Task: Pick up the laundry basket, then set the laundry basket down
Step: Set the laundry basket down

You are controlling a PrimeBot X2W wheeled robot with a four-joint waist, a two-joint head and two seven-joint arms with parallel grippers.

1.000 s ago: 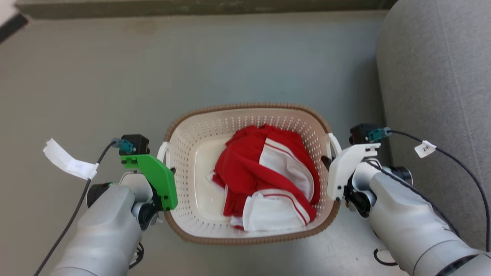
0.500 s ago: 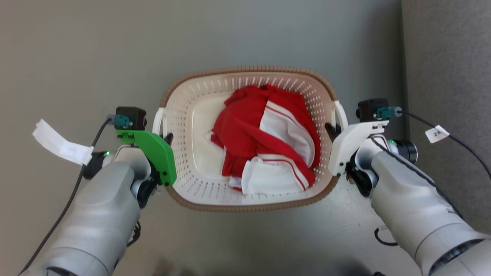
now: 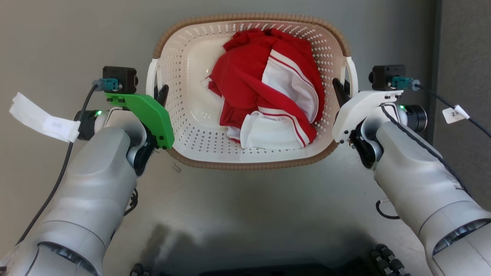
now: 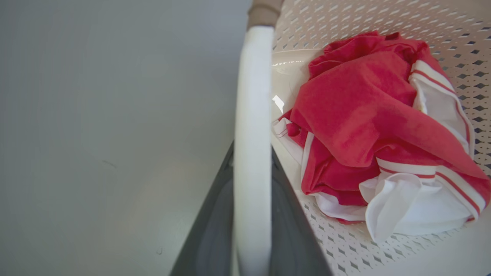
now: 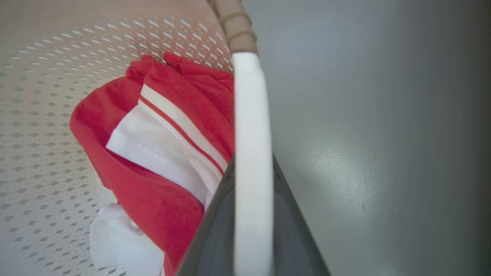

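Two arms flank the laundry basket (image 3: 249, 165) in the head view. It lies at my 12 o'clock over the grey floor (image 3: 268, 203), and I cannot tell whether it rests there or hangs clear. A crumpled red-and-white garment (image 3: 253, 88) fills its middle and leans toward the basket's 3 o'clock wall. My left fingers (image 3: 163, 92) meet the white left handle (image 3: 151, 76) at the basket's 9 o'clock. My right fingers (image 3: 337, 88) meet the right handle (image 3: 353, 74) at its 3 o'clock. Grey fabric-covered furniture (image 3: 464, 57) stands near my right arm, further out at 3 o'clock. A tagged cable (image 3: 452, 114) from that wrist crosses in front of it. A white tag (image 3: 42, 119) hangs off the left wrist cable at 9 o'clock. My dark base (image 3: 268, 268) shows at 6 o'clock.

In the left wrist view the handle runs from 6 to 12 o'clock with a dark finger pressed against each side, so the fingers are clamped on it. The garment lies at 3 o'clock and the floor at 9.

In the right wrist view I get the same clamp on the other handle, with the brown rim at 12 o'clock. The garment is at 9 and the floor at 3.
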